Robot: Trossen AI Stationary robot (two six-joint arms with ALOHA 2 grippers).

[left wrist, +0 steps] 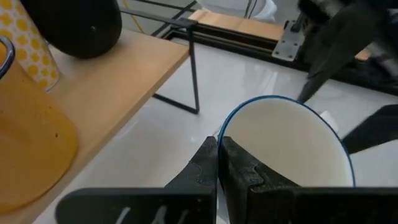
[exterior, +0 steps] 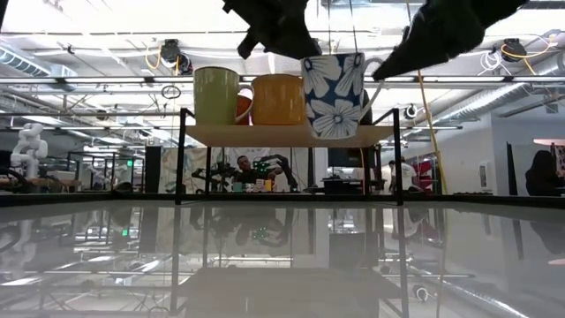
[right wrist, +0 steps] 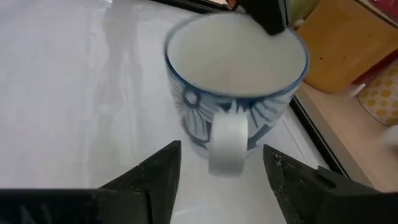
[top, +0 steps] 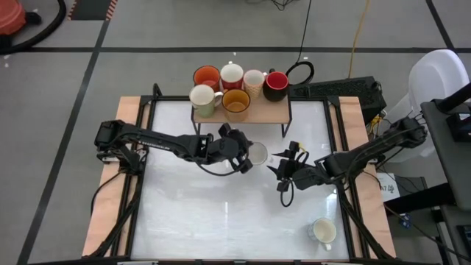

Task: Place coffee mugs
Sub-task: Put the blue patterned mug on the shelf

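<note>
Gripping the blue-flowered mug [top: 258, 153] by its rim, left gripper [top: 247, 156] holds it aloft; right gripper [top: 288, 163], fingers apart, moves in towards its handle from 3 o'clock.

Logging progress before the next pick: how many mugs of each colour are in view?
blue-flowered mug: 1
yellow-dotted mug: 1
orange mug: 1
amber mug: 1
red mug: 1
black mug, red inside: 1
green mug: 1
cream mug: 1
Total: 8

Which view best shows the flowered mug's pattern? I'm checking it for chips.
The low view: the blue-flowered mug is side-on, held by the left gripper. Right wrist shows its handle side; high and left wrist show the rim only.
</note>
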